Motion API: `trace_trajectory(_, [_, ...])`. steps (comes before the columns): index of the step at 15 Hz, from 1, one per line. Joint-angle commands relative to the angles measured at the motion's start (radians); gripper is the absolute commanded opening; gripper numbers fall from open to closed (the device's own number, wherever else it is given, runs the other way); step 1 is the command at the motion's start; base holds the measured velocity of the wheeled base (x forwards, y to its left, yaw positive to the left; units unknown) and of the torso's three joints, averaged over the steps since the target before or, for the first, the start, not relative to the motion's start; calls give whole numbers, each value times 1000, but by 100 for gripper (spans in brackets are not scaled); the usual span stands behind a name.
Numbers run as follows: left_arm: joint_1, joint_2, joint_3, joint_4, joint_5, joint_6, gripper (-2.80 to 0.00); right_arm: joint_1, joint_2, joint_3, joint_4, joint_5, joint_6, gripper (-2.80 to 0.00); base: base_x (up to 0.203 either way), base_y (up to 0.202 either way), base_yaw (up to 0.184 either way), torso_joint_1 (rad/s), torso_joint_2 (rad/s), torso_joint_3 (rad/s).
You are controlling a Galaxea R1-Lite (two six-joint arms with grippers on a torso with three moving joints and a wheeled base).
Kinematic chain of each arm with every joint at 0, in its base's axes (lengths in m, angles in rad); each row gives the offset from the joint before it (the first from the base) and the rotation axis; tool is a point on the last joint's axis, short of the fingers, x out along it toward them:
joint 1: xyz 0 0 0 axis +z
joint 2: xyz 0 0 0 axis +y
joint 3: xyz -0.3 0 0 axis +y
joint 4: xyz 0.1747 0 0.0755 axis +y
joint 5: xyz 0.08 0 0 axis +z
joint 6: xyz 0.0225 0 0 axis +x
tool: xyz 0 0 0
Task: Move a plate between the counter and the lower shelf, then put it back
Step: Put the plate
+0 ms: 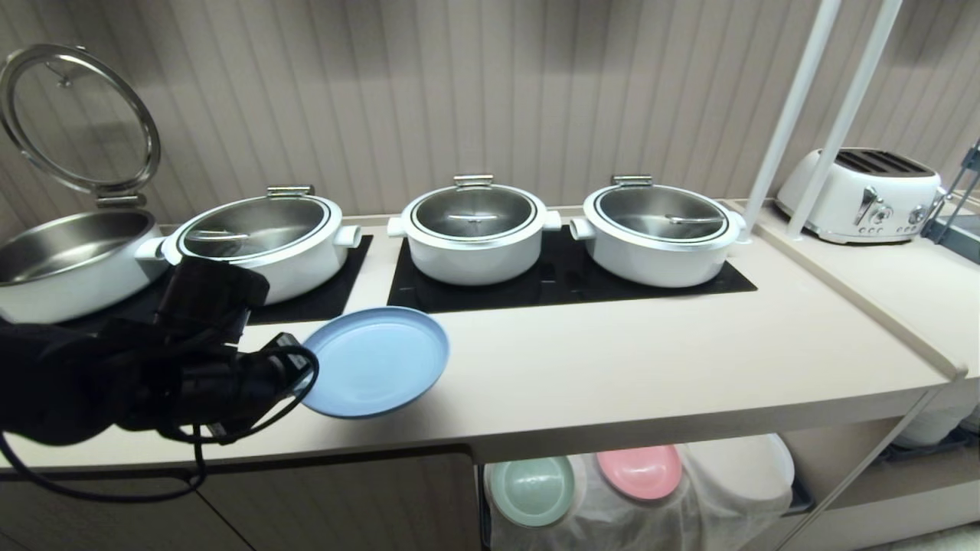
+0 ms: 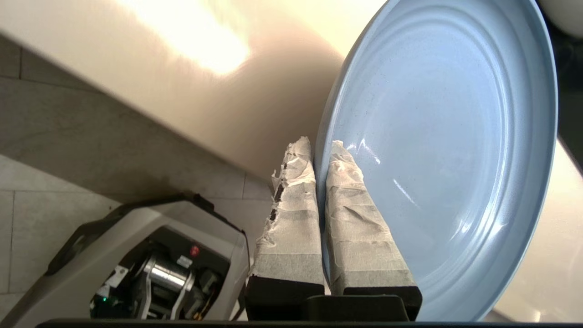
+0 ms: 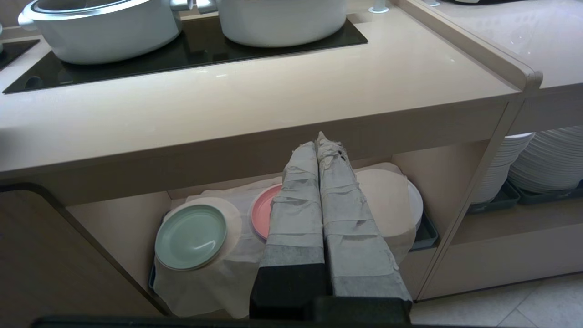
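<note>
Beige ribbed wall behind, beige counter (image 1: 612,367) in front, black cooktop panels set into it.

Plate (image 1: 375,360): light blue, over the counter's front part, in front of the second pot (image 1: 260,237). Left gripper (image 2: 319,155) is clenched on its near rim, one taped finger (image 2: 291,218) under the rim, the other on the inner face. In the wrist view the plate looks tilted; whether its far edge touches the counter I cannot tell.

Judgement, step in hand: setting the plate on the counter, or lifting it off; the frames don't settle which. To do it well: keep the pinch firm, level the plate, stay clear of the pots, lower until the base sits flat before letting go, then draw the fingers back along the counter so the rim is not dragged.

Lower shelf (image 3: 114,218): below the counter, white cloth (image 3: 205,287) with mint plate (image 3: 190,236) and pink plate (image 3: 262,212) on it.

Right gripper (image 3: 319,146): parked in front of the shelf, fingers pressed together, empty.

Toaster (image 1: 861,195) on the adjoining top. No brand, label or writing readable anywhere.
</note>
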Motion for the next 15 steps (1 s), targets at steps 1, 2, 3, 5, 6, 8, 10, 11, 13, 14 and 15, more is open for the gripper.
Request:
trace_trajectory(1, [42,151,-90,0,0,11,-280,0,0,0,-1,-1,1,-280,0,0,0,0,0,0])
trace_trajectory(2, [55,194,-123,0,-1,29,-280,0,0,0,-1,-1,1,-280,0,0,0,0,0,0])
trace_trajectory(3, [68,232,-163,-1,0,40,-280,0,0,0,-1,-1,1,-280,0,0,0,0,0,0])
trace_trajectory(5, [101,306,-236,-1,2,48,-280,0,0,0,-1,-1,1,-280,0,0,0,0,0,0])
trace_trajectory(6, [117,334,-260,-1,1,49,-280,0,0,0,-1,-1,1,-280,0,0,0,0,0,0])
trace_trajectory(8, [135,370,-275,-1,2,47,-280,0,0,0,-1,-1,1,-280,0,0,0,0,0,0])
trace_trajectory(10, [152,385,-275,-1,2,47,-280,0,0,0,-1,-1,1,-280,0,0,0,0,0,0])
trace_trajectory(11, [160,394,-275,-1,1,48,-280,0,0,0,-1,-1,1,-280,0,0,0,0,0,0])
trace_trajectory(13, [167,406,-274,-3,-1,48,-280,0,0,0,-1,-1,1,-280,0,0,0,0,0,0])
trace_trajectory(14, [168,411,-274,-3,-1,48,-280,0,0,0,-1,-1,1,-280,0,0,0,0,0,0])
trace_trajectory(15, [168,413,-274,-3,-2,48,-280,0,0,0,-1,-1,1,-280,0,0,0,0,0,0])
